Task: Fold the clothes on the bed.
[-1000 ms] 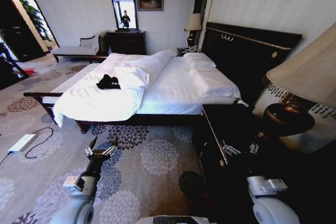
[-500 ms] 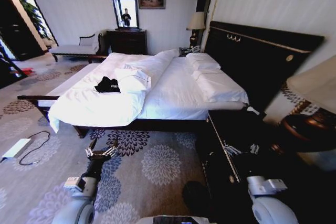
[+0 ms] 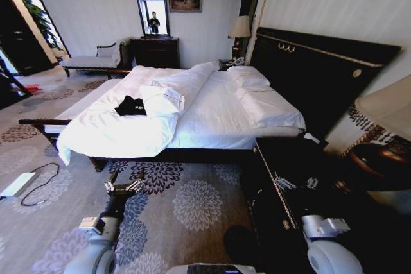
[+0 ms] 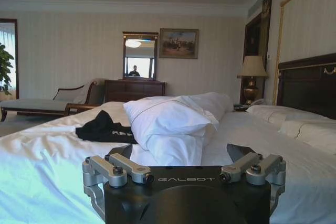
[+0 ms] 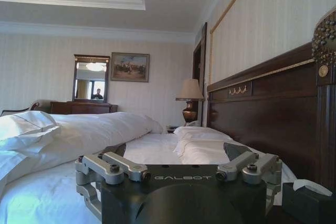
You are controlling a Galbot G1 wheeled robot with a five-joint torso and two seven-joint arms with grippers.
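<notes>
Nothing folded yet: T-shirt (image 3: 131, 105) lies crumpled on bed (image 3: 212, 120), well beyond both grippers' (image 3: 124, 186) (image 3: 294, 183) spread, empty fingers.

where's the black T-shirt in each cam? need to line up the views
Head view: black T-shirt crumpled on the white duvet, left part of the bed, beside a bunched pillow.
Left wrist view: T-shirt lies on the duvet beyond the left gripper, next to the same pillow.
Right wrist view: T-shirt not in it.
Shared landmark: the wall mirror.
</notes>
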